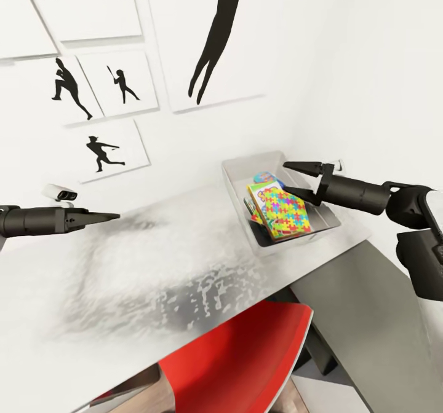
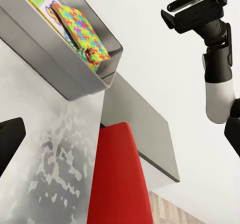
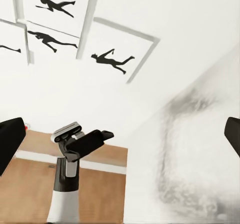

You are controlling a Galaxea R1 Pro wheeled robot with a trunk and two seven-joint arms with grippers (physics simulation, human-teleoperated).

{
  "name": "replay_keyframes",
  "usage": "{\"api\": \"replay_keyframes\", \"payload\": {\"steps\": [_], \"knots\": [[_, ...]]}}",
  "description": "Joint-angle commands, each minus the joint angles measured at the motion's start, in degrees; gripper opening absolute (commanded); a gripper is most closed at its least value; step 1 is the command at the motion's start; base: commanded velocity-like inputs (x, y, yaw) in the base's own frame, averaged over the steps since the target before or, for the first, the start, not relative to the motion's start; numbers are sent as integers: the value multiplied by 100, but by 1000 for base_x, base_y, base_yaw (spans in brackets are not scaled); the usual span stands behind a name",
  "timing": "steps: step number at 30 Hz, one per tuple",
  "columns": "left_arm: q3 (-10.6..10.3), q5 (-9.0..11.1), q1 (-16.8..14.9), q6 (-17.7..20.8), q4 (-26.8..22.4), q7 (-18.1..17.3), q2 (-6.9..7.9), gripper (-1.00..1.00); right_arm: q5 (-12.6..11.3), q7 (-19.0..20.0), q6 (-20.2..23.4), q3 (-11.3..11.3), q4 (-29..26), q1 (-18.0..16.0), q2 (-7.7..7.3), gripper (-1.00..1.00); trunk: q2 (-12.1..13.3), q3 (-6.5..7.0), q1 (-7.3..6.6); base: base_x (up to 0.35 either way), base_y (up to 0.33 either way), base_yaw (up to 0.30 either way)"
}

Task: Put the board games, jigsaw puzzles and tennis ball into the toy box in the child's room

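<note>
So the table (image 1: pixel 154 259) is a pale grey desk top with a blotchy sheen, pushed against a white wall hung with black silhouette posters (image 1: pixel 111 81); a red chair (image 1: pixel 240 364) is tucked under its front edge, next to the lower dark grey end section (image 1: pixel 363 302). The toy box (image 1: pixel 243 182) sits at the far right of the top; a jigsaw puzzle (image 1: pixel 286 211) leans inside on top of other colourful boxes. Right gripper (image 1: pixel 294 179) hovers over the bin, fingers spread, empty; left gripper (image 1: pixel 111 217) is well apart over bare table, fingers spread wide open, holding nothing.
</note>
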Motion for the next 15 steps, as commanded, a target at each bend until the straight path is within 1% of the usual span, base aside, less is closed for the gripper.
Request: {"api": "replay_keyframes", "payload": {"steps": [1, 8, 15], "knots": [[-4, -3, 3, 61, 0, -21, 2, 100, -43, 45, 0, 30, -2, 66, 4, 100, -10, 1, 4, 0, 0, 0], [-5, 2, 31, 61, 0, -21, 0, 100, -10, 277, 0, 141, -2, 200, 16, 100, -10, 67, 4, 0, 0, 0], [-6, -4, 39, 61, 0, -21, -6, 100, 0, 321, 0, 169, -2, 317, 31, 100, -10, 134, 4, 0, 0, 0]]}}
